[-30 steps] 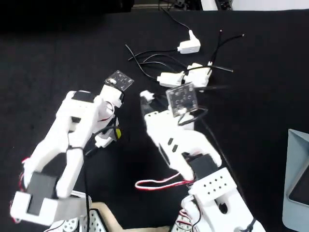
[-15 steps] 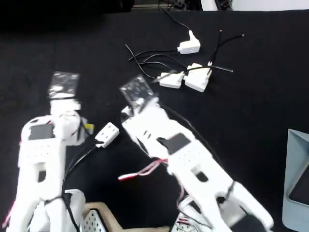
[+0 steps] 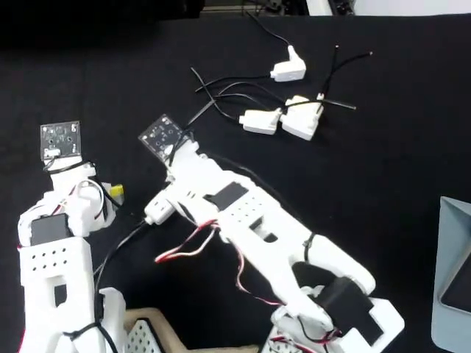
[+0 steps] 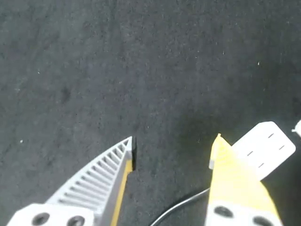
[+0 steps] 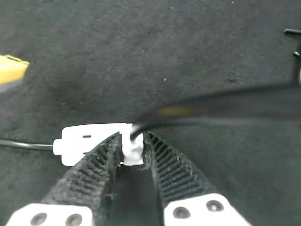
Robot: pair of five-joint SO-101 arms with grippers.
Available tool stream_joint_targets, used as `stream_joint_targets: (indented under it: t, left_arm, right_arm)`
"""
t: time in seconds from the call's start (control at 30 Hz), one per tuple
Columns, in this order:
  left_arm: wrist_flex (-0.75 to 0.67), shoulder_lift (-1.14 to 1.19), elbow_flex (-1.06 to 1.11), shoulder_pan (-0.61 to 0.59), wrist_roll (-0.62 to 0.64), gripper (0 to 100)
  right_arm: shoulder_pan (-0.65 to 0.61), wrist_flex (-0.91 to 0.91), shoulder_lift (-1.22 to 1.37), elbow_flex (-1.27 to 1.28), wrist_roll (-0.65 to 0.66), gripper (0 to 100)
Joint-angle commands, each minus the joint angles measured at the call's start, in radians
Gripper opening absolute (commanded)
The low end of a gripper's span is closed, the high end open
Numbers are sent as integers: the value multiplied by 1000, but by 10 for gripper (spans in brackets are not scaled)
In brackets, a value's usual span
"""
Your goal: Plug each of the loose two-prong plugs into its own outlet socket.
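On the black table our right arm stretches toward ten o'clock, and the left arm stands at seven. The left gripper is spread wide and holds nothing. The right gripper pinches a small white plug. In the high view the outlet socket lies at three o'clock from the left gripper, its long axis running two to eight, with its cord at eight. The plug touches its two o'clock end, so we judge the push should follow that axis. We cannot tell whether the prongs are seated.
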Motion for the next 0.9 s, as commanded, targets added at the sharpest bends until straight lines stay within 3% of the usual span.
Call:
stream_joint_targets:
  t: [0.0, 0.87]
  left_arm:
    - [-21, -18, 1, -13, 11, 263]
    - [-14, -21, 4, -15, 11, 263]
  right_arm:
    - [-34, -3, 4, -61, 3, 11]
    - [-34, -83, 82, 65, 5, 11]
